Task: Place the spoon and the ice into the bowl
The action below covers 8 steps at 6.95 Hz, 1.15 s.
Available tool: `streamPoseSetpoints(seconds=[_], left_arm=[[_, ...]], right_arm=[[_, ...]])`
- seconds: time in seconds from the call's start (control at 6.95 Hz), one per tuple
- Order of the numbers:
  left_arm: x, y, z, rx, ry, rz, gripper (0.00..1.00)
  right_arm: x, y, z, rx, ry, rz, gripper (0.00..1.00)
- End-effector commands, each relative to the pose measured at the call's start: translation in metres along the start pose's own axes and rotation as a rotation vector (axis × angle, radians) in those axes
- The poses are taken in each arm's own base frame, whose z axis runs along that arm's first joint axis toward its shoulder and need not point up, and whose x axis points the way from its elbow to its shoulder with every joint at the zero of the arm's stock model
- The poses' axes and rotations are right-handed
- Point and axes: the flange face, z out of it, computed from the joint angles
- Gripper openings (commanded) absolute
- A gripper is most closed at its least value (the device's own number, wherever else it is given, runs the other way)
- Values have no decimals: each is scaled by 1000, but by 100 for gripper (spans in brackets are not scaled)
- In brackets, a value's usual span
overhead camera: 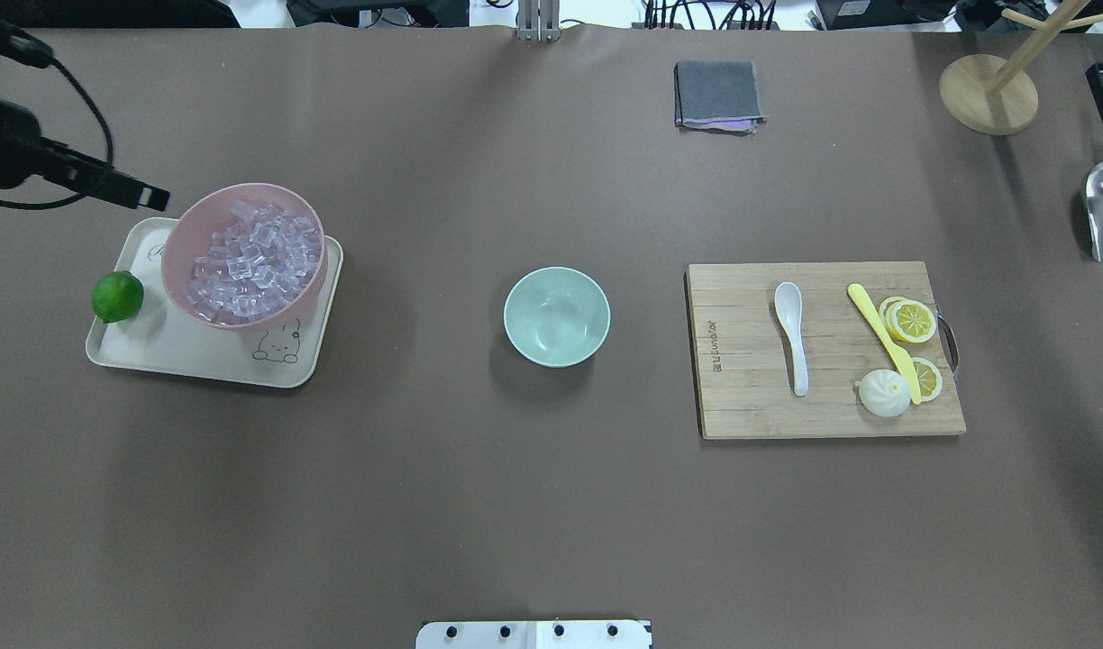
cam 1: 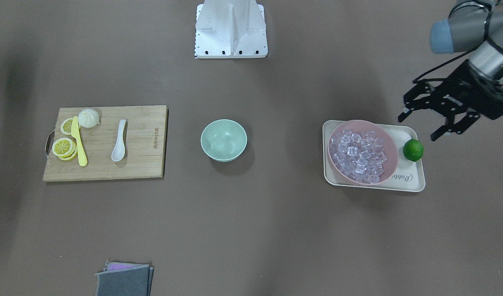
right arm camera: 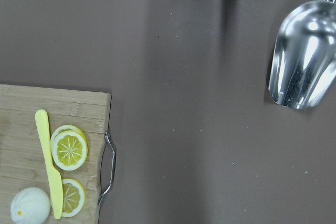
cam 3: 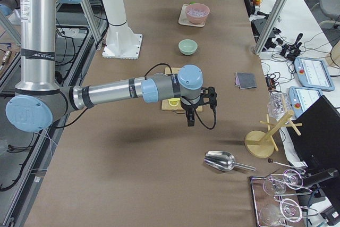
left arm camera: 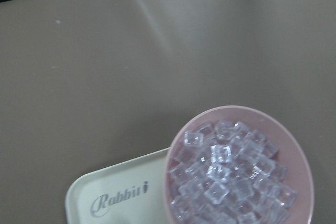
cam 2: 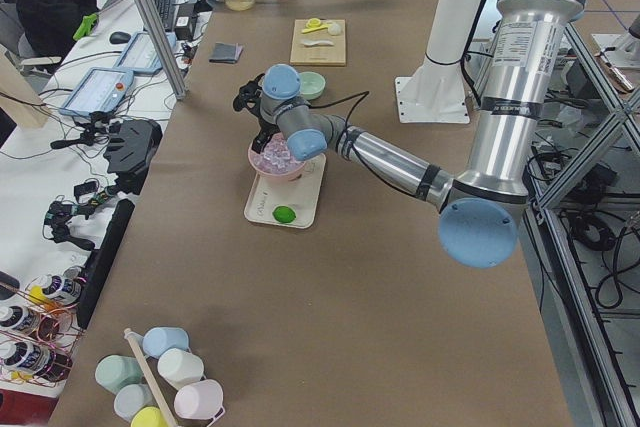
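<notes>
The left pincer (cam 1: 418, 127) hangs released and empty, its fingers spread wide. The lime (cam 1: 413, 150) sits just beneath it at the edge of the tray (cam 1: 411, 176), and the pink bowl (cam 1: 389, 142) heaped with ice (cam 1: 360, 156) stands just beside it. A descent from here could clip the pink bowl's rim and skid it across the tray, or nudge the lime off onto the surface. The cubes are glassy and packed tight, so the fingers may pinch two at once or squirt one out. The bowl (cam 1: 223, 142) stands well apart from this pincer, empty, so a slick cube could slip free on the way over. Farthest off, the spoon (cam 1: 119, 142) lies flat on the cutting board (cam 1: 144, 156), with the yellow knife (cam 1: 79, 144) near it and liable to be bumped. The right pincer (cam 3: 192, 116) shows only in the side view, hovering past the board's handle end near the metal scoop (right arm camera: 302, 56). It is released. Neither wrist view shows its own fingers, the overhead view cuts off the left pincer, and single cubes blur together in the heap.
</notes>
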Motion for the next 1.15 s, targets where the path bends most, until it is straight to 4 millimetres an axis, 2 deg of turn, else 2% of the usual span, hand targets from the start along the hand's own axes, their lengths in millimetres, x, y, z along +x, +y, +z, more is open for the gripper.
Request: streamPoseSetpoints(seconds=[0.0, 0.29, 0.43, 0.58, 0.72, 1.01], left_arm=[[12, -10, 33, 36, -78, -44, 98], [19, 5, 75, 18, -137, -33, 97], [19, 12, 95, 6, -164, -29, 91], [24, 13, 100, 5, -164, -31, 81], [22, 14, 103, -2, -167, -34, 63], [24, 9, 106, -1, -165, -33, 62]], right_arm=[[-8, -4, -4, 12, -9, -7, 100], [-25, -16, -10, 28, -20, 10, 100], [-36, -25, -10, 31, -21, -13, 100], [-44, -28, -5, 22, -24, -31, 100], [-56, -34, 1, 12, -23, -32, 100], [-73, -39, 11, -6, -31, -31, 100]])
